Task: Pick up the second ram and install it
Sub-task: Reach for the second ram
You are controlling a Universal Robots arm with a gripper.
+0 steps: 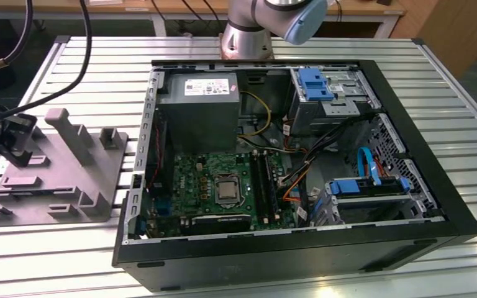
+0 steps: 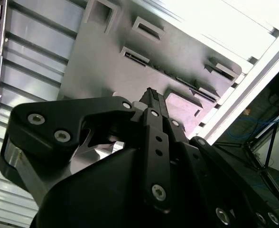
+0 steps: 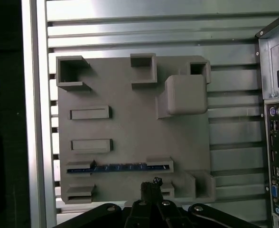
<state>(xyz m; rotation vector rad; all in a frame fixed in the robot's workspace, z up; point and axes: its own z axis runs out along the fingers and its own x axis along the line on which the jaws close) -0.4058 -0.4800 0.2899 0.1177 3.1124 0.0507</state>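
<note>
The second ram (image 3: pixel 118 167) is a thin blue-green stick standing on edge in a slot of the grey fixture plate (image 3: pixel 130 128). In the second wrist view the ram (image 2: pixel 177 78) shows as a dark strip in that slot. My gripper (image 3: pixel 152 184) hovers above the plate, a short way to one side of the ram and not touching it. Its fingers (image 2: pixel 153 97) are shut together with nothing between them. In the exterior view the gripper (image 1: pixel 17 155) hangs over the plate (image 1: pixel 64 186) at the left, outside the open computer case (image 1: pixel 404 230).
The green motherboard (image 1: pixel 197 180) lies in the case with its long black memory slots (image 1: pixel 263 180) beside the processor socket. A grey power-supply box (image 1: pixel 197 112), blue drive brackets (image 1: pixel 315 84) and cables fill the rest. Black cables (image 1: pixel 72 74) hang over the slatted metal table (image 1: pixel 462 112).
</note>
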